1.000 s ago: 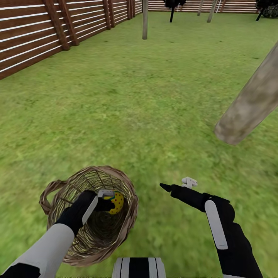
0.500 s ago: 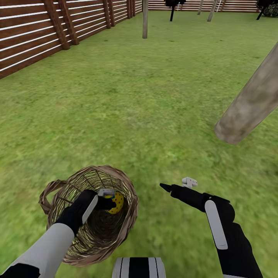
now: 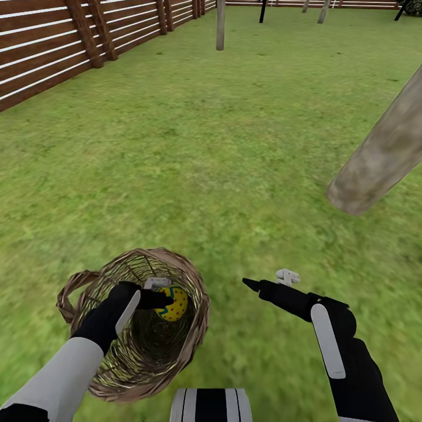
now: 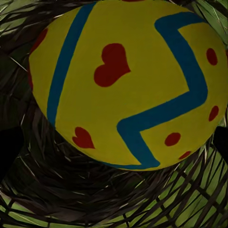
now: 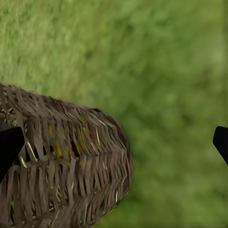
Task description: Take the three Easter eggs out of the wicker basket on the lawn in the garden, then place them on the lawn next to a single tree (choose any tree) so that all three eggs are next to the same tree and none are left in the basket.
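The wicker basket [image 3: 132, 357] stands on the lawn [image 3: 223, 152] at the lower left of the head view. My left gripper [image 3: 166, 300] reaches inside it and is open around a yellow Easter egg [image 3: 174, 305] with blue zigzag bands and red hearts. That Easter egg [image 4: 128, 85] looms large in the left wrist view, with dark wicker behind it. My right gripper [image 3: 266, 280] hovers open over the grass to the right of the basket. The basket [image 5: 61, 161] lies ahead of it, with yellow and red glinting through the weave. The leaning tree [image 3: 381, 152] trunk rises at the right.
A brown slat fence [image 3: 53, 47] runs along the left and the far end. A thin straight trunk [image 3: 220, 26] stands far ahead. Open grass lies between the basket and the leaning trunk's base [image 3: 349, 202].
The head camera has tilted slightly, shifting the scene. My left gripper has moved a little to the left inside the basket. The right arm has not moved.
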You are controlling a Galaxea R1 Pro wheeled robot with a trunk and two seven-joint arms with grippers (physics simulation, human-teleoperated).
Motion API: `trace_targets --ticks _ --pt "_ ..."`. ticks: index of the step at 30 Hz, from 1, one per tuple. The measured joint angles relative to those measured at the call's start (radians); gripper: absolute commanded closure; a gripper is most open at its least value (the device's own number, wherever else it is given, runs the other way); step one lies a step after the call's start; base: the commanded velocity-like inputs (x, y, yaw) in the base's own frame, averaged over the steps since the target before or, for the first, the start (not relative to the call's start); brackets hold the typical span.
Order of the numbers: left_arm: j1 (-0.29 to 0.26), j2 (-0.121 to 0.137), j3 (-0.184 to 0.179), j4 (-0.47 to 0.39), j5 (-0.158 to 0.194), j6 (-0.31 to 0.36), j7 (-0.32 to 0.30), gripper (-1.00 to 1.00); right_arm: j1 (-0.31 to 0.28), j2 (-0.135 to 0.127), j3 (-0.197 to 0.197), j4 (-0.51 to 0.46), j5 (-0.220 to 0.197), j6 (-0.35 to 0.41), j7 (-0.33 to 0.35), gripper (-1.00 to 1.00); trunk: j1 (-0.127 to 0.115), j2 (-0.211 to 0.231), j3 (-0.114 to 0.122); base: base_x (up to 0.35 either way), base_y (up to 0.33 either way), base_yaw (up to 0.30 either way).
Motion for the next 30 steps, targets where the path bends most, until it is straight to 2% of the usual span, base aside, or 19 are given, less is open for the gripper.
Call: trace_targets --ticks 17,23,30 --pt "0.000 0.001 0.000 -0.015 0.001 0.000 -0.003 -1.00 0.000 0.000 0.002 0.000 0.000 0.000 0.000 -1.00 0.000 0.000 0.000 0.000 0.000 0.000" --pt "0.000 0.001 0.000 -0.063 0.001 0.001 -0.004 -1.00 0.000 0.000 0.002 0.000 0.000 0.000 0.000 -1.00 0.003 -0.001 -0.023 0.000 0.000 0.000" --pt "0.000 0.001 0.001 -0.072 0.001 0.001 -0.004 -1.00 0.000 0.000 0.002 0.000 0.000 0.000 0.000 -1.00 0.003 -0.001 -0.023 0.000 0.000 0.000"
